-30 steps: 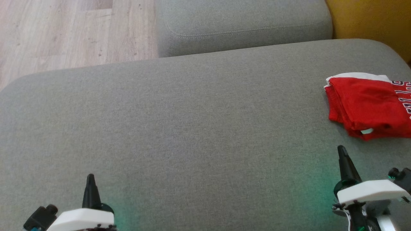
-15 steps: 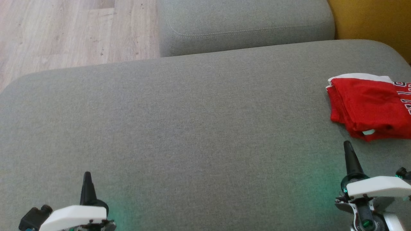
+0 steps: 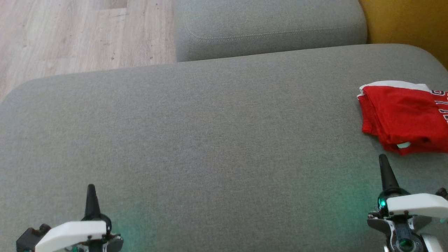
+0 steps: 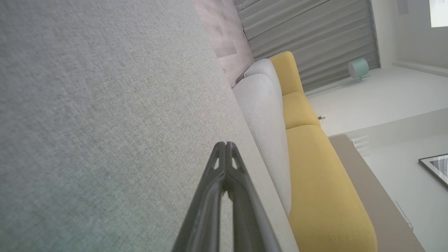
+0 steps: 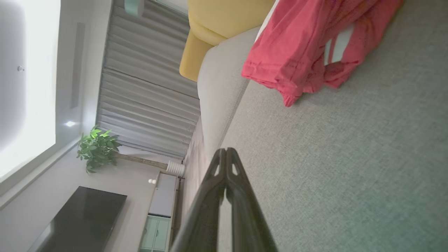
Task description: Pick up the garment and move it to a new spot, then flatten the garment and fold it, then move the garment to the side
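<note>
The garment (image 3: 402,117) is red with a white edge and white lettering, lying folded in a compact bundle at the far right of the grey cushion (image 3: 210,140); the picture's right edge cuts part of it off. It also appears as the red bundle (image 5: 308,49) in the right wrist view. My right gripper (image 3: 383,159) is shut and empty, its tip just in front of the garment's near edge and clear of it. In the right wrist view its tips (image 5: 225,151) meet. My left gripper (image 3: 91,187) is shut and empty at the lower left, far from the garment, tips closed (image 4: 225,144).
A second grey cushion (image 3: 269,28) lies beyond the work surface. Wooden floor (image 3: 77,35) shows at the upper left and a yellow sofa section (image 3: 409,24) at the upper right. The yellow seats (image 4: 315,164) run alongside the grey one.
The whole head view has shifted slightly, so the camera moved. Both grippers have moved slightly away from the picture's bottom edge, the right one also drifting right. The garment lies as before.
</note>
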You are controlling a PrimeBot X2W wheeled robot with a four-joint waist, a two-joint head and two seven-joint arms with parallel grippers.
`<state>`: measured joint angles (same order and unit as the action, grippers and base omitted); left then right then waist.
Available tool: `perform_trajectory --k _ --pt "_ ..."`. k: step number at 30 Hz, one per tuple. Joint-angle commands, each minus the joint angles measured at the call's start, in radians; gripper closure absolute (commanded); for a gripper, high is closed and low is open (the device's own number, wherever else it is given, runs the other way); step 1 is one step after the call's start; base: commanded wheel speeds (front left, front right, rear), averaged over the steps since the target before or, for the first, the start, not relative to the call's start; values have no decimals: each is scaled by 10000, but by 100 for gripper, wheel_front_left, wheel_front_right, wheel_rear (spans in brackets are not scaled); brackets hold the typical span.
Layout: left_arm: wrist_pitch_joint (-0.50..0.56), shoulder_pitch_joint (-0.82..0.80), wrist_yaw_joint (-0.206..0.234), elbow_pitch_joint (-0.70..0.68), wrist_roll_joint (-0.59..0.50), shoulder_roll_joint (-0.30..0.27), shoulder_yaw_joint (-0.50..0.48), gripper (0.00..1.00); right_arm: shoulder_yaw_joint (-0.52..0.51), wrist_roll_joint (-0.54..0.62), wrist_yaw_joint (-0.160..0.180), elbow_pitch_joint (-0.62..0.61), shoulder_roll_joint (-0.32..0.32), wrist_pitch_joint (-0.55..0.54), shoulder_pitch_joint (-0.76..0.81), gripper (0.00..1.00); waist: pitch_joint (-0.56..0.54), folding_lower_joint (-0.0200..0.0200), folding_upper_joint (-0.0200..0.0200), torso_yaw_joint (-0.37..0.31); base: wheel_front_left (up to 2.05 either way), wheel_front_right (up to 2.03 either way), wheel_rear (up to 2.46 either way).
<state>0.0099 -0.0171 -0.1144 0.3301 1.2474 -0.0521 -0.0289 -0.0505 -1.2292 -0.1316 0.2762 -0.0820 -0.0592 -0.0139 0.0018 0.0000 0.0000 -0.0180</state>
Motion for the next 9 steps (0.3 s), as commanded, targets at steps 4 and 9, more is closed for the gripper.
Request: perform_trajectory --k 4,9 --pt "194 -619 -86 -438 610 -45 -363 100 -24 -663 7 -317 2 -100 -662 100 2 0 0 25 0 0 0" --pt "338 -669 -99 -508 1123 -34 -447 100 -123 -1203 8 -317 51 -171 -709 100 4 0 0 52 0 0 0"
